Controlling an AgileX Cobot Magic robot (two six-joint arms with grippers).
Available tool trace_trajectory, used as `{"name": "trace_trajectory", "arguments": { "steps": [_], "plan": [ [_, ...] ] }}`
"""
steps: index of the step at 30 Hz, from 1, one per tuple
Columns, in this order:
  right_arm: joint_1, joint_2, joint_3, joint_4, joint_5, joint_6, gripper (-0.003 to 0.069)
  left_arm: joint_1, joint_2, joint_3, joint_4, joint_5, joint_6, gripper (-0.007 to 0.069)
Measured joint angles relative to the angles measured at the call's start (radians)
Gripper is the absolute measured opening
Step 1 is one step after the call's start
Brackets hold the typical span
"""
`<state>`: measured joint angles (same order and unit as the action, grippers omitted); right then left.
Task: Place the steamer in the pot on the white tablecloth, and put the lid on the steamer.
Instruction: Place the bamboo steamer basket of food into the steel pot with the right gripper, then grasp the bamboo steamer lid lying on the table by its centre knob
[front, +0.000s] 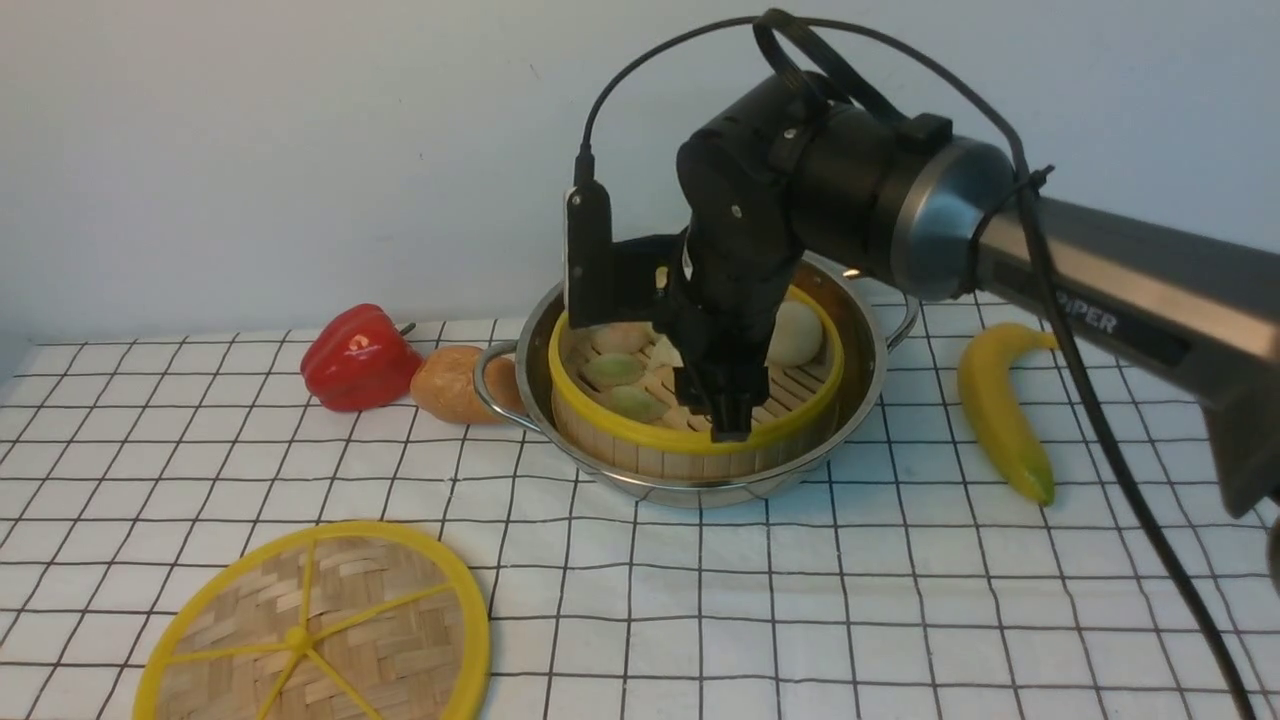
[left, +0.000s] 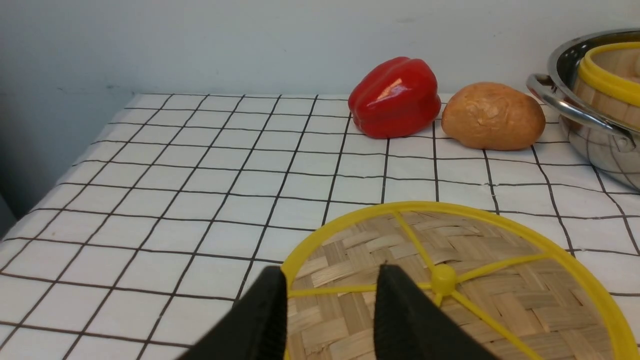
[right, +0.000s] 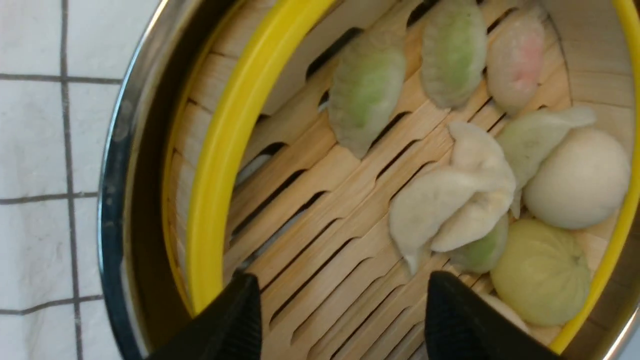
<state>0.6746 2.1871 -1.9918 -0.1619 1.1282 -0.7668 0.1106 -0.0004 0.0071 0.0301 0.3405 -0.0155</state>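
Note:
The steamer, a yellow-rimmed bamboo basket holding dumplings and buns, sits inside the steel pot on the white tablecloth. My right gripper points down just above the steamer's front rim. In the right wrist view my right gripper is open over the slatted floor of the steamer, with nothing between its fingers. The lid lies flat on the cloth at the front left. In the left wrist view my left gripper hangs open over the lid, left of its knob, holding nothing.
A red pepper and a brown bun lie just left of the pot's handle. A banana lies to the pot's right. The wall stands close behind the pot. The cloth's left edge drops off.

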Motion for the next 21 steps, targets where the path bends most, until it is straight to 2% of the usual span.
{"name": "trace_trajectory", "arguments": {
  "steps": [12, 16, 21],
  "plan": [
    [0.0, 0.0, 0.0, 0.033, -0.004, 0.0, 0.044, 0.0, 0.0, 0.0, 0.0, 0.0, 0.0, 0.0243],
    [0.0, 0.0, 0.0, 0.083, -0.001, 0.041, 0.044, 0.0, 0.0, 0.0, 0.0, 0.0, 0.0, 0.0243],
    [0.0, 0.0, -0.008, 0.116, 0.084, 0.114, 0.044, 0.0, 0.0, 0.0, 0.0, 0.0, 0.0, 0.0243]
  ]
}}
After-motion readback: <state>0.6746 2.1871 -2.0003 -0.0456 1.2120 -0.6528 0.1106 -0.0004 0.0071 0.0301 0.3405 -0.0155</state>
